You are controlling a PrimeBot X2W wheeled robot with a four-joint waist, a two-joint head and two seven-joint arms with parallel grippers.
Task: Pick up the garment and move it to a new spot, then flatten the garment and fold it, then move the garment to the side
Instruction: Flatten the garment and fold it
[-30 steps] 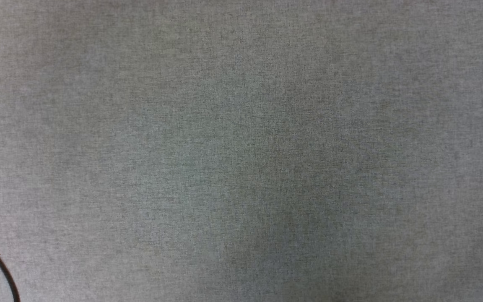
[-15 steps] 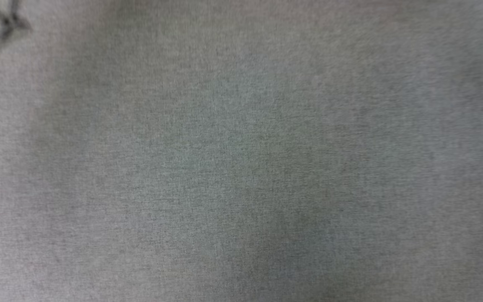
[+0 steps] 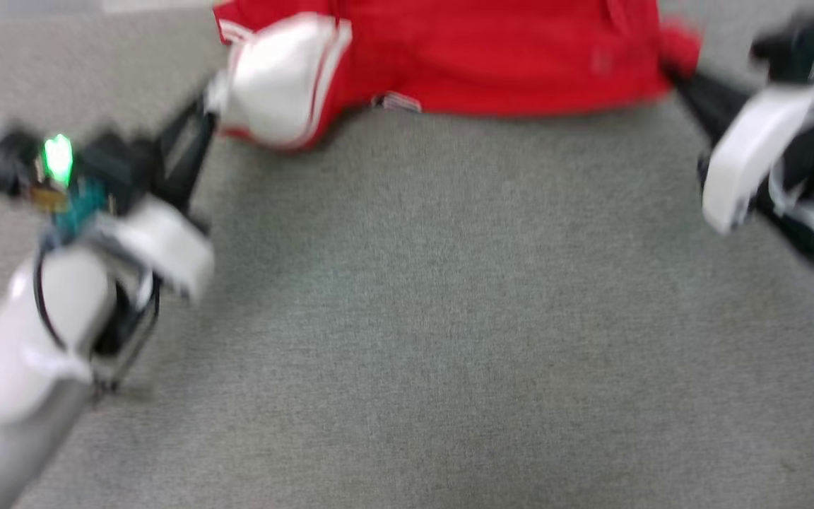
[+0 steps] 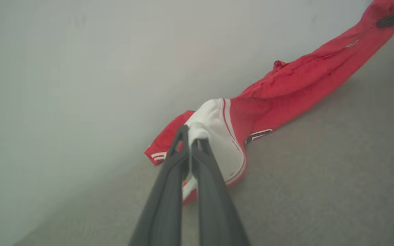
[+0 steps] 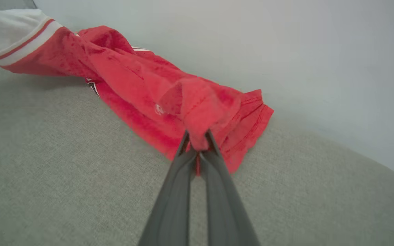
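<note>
Garment (image 3: 506,63) red, bunched lengthwise, white sleeve (image 3: 276,78) with red-and-white trim.

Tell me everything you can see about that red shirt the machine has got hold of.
The garment is a red jersey-style shirt of soft, crumpled cloth, with a white short sleeve edged in red-and-white stripes. A sliver of black, white-outlined print peeks from under a fold. It is bunched and drawn out lengthwise across the grey fabric surface, partly lying on it. The left gripper is shut on the white sleeve, the right gripper on a red fold at the opposite end.
</note>
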